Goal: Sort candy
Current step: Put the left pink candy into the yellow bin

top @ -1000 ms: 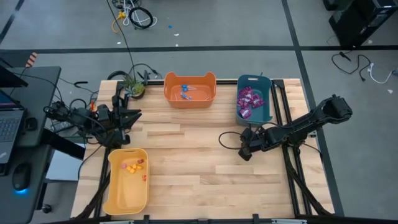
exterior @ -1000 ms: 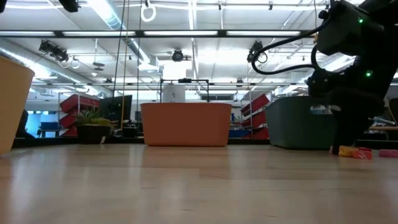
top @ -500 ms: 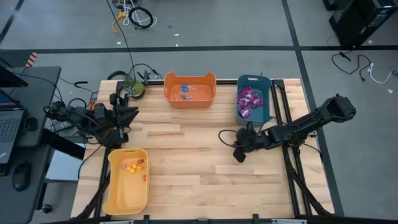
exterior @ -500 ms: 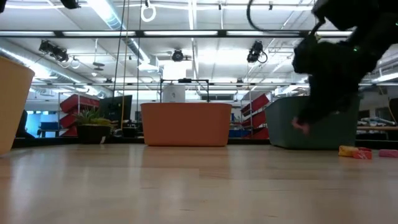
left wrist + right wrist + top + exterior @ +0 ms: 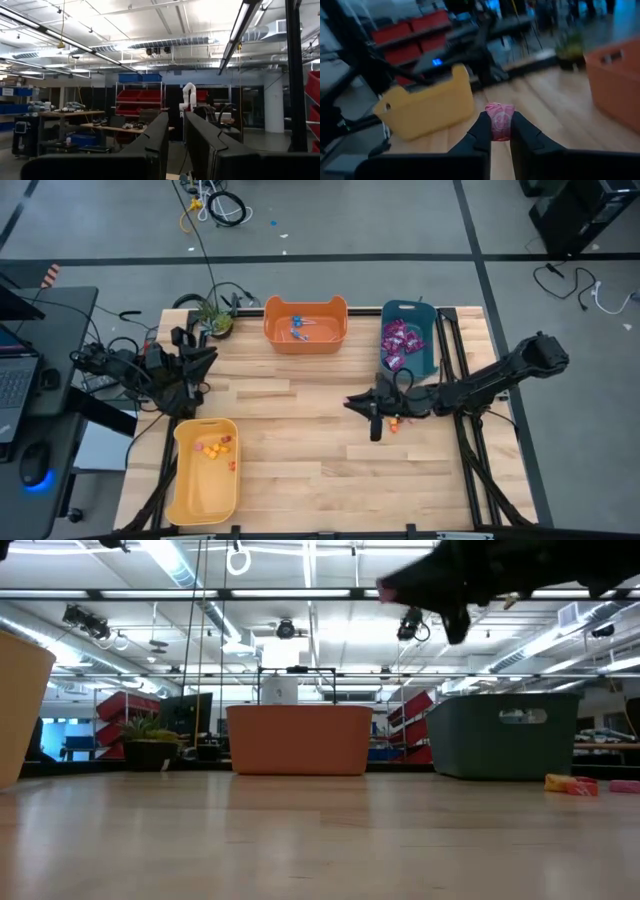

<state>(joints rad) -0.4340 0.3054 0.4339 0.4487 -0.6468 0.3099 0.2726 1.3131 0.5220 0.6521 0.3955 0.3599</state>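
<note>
Above the wooden tabletop (image 5: 300, 440), short of the yellow plastic bin (image 5: 427, 107), my right tool (image 5: 501, 131) grips a small pink wrapped candy (image 5: 498, 121); next, I carry it over that bin and release.

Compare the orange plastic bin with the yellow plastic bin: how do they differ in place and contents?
The orange plastic bin sits at the table's far edge, in the middle; the yellow plastic bin sits at the near left corner. The orange bin holds a few blue-wrapped lollipops; the yellow bin holds small orange, red and pink pieces. Seen from above, the orange bin lies crosswise and the yellow one lengthwise. Both are open-topped and mostly unfilled.
</note>
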